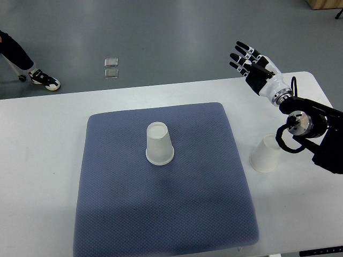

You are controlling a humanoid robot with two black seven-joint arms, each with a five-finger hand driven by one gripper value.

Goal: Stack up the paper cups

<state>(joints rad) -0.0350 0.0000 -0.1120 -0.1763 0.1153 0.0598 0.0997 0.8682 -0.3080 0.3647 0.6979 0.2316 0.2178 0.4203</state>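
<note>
A white paper cup [159, 143] stands upside down near the middle of the blue-grey mat [161, 214]. A second white paper cup [266, 154] stands upside down on the white table to the right of the mat, partly under my right forearm. My right hand [247, 58] is raised above the table's far right edge, well clear of both cups. Its fingers are spread and hold nothing. My left arm does not show.
The white table [43, 160] carries the mat and ends at the far side against a grey floor. A person's leg and shoe [44, 80] show at the far left on the floor. A small clear object [111, 68] lies on the floor.
</note>
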